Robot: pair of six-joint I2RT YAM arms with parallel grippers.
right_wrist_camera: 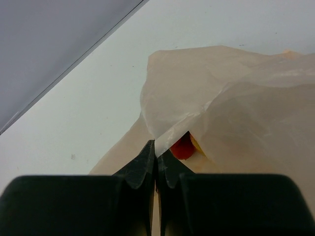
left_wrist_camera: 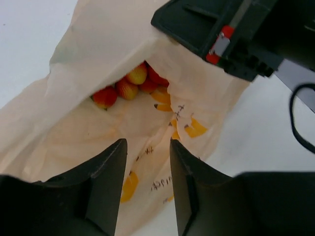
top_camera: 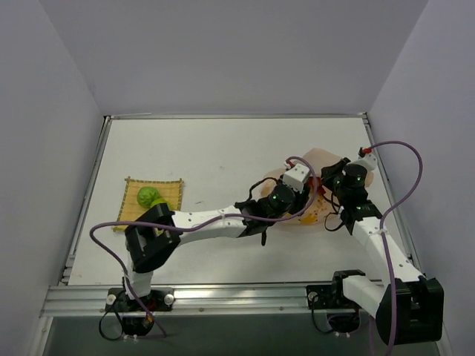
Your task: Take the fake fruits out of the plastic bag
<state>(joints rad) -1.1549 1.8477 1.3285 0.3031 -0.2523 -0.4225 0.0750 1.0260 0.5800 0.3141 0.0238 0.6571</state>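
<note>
The peach plastic bag with banana prints lies at the right of the table. Its mouth is held open, and the red-yellow berry bunch lies inside. My left gripper is open and empty, hovering just in front of the bag's mouth. My right gripper is shut on the bag's upper edge and holds it up. A bit of red fruit shows under that edge. A yellow-green pear-like fruit sits on the woven mat. The mango-like fruit is out of view.
The square yellow woven mat lies at the left of the table, near the left arm's base. The right gripper's black body hangs over the bag's far side. Grey walls enclose the table.
</note>
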